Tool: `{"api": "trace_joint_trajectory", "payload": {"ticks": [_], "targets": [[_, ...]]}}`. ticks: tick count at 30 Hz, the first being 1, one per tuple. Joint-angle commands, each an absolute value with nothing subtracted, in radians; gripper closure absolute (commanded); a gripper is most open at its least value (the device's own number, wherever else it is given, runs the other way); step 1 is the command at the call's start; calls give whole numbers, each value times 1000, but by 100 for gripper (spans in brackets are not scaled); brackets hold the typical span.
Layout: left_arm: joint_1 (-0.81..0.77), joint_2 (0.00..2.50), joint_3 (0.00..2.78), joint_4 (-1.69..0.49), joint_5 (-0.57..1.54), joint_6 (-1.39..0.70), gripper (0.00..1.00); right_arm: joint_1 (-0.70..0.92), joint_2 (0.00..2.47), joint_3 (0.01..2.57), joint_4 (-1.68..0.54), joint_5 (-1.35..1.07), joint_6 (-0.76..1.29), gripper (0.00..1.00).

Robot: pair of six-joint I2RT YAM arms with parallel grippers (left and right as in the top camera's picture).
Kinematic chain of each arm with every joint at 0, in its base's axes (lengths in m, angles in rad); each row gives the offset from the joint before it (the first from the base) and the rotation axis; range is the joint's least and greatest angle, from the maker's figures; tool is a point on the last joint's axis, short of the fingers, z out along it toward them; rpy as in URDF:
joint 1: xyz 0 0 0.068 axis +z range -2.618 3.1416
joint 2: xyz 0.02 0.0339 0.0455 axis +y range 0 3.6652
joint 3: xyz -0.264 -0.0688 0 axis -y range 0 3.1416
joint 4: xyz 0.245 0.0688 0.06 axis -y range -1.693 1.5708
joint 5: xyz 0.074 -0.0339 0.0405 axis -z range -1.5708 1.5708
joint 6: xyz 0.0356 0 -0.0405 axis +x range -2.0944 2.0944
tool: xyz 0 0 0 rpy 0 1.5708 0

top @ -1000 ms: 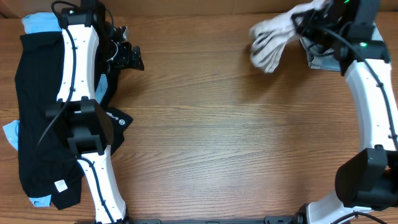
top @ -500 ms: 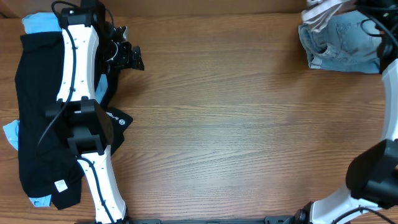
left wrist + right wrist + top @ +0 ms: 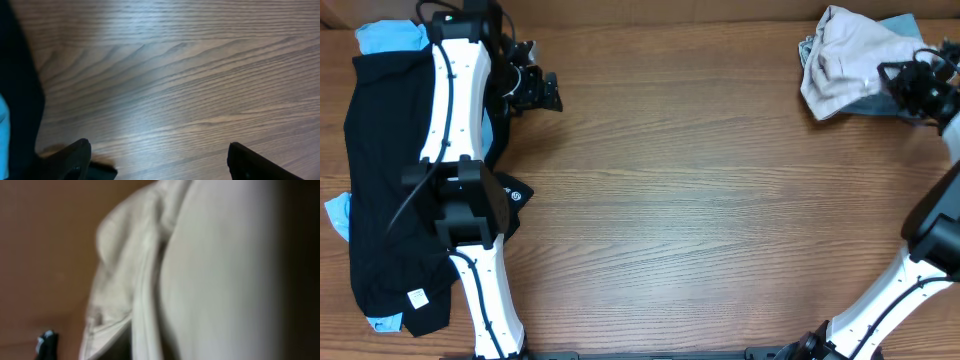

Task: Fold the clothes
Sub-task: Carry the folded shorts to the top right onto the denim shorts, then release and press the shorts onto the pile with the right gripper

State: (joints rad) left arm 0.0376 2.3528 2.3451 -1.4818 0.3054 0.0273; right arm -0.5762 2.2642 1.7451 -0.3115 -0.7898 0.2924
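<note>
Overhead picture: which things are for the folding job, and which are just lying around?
For folding: beige shorts, blue piece beneath them, black garment, light-blue pieces under it.
Just there: wooden table.

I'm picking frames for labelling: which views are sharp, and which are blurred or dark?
Overhead: sharp, evenly lit, grain of the table crisp. Left wrist: grain in focus, its fingers at the bottom edge dark and soft. Right wrist: badly blurred, beige cloth filling the frame, probably too close to focus.
</note>
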Motion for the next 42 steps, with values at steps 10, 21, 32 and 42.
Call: {"api": "trace_joint_trajectory", "payload": {"ticks": [10,21,32,42], "targets": [[-7,2351,2338,-1459,281,22,7,-710,2138,1782,-574,-797,107,12],[-7,2351,2338,-1457,277,22,5,-582,1882,1782,-604,-525,-67,16],[-7,2351,2338,-1453,276,22,4,-309,2088,1781,-393,44,-132,0],[-7,2351,2338,-1449,228,22,0,-300,2255,1782,-371,15,-29,0]]}}
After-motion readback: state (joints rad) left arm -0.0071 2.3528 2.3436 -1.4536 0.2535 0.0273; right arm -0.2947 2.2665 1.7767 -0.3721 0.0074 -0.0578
